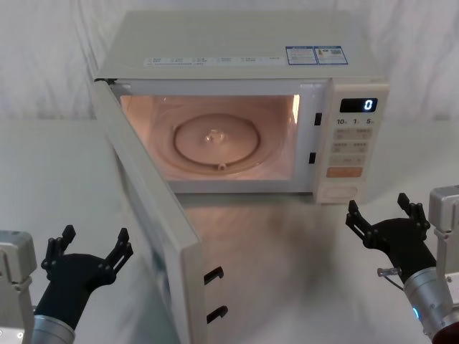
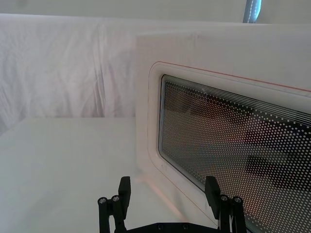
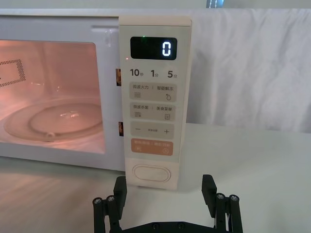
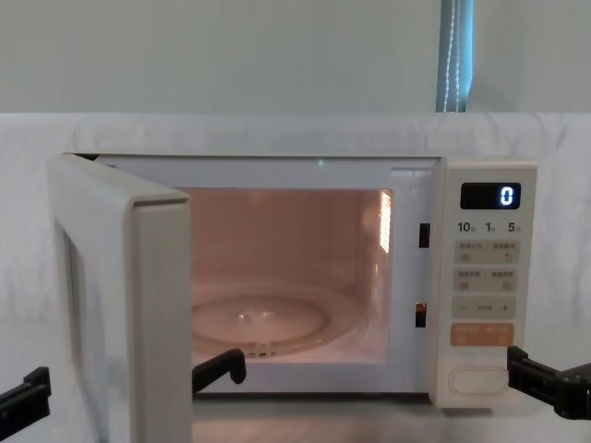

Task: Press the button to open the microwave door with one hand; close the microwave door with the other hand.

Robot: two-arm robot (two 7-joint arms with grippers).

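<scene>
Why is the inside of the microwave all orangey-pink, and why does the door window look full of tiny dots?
Head view: a lamp inside lights the cavity warm pink, spilling a glow onto the table in front. Chest view: a bright streak of glare on the cavity's right wall. Left wrist view: the microwave door window is a dotted mesh, with dim reflections. Right wrist view: the display glows a sharp white 0.

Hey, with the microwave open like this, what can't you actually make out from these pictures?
- Door hinge side: chest view, hidden behind the open door itself.
- Door window: left wrist view, cut off at the frame edge.
- Small key labels: head view, too small to read.
- Right gripper: chest view, cut off at the edge.
</scene>
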